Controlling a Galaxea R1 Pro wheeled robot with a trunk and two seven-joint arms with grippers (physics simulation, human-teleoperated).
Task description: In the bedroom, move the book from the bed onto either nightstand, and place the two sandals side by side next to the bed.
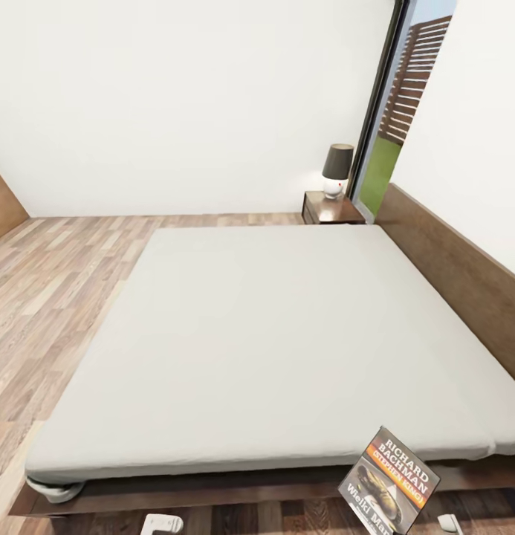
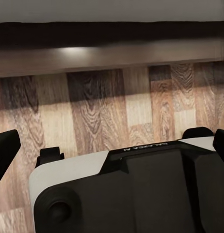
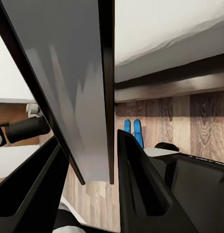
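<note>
**Book in our right gripper at the side of the bed**

Nearest us, our right gripper (image 3: 100, 160) has its jaws clamped on the book (image 1: 389, 483), held tilted over the bed's (image 1: 287, 327) near edge. Our left jaws are apart. The two blue sandals (image 3: 133, 130) lie together on the wood floor (image 1: 49, 297). Farthest off, a nightstand (image 1: 330, 210) carries a lamp (image 1: 337, 169).
</note>
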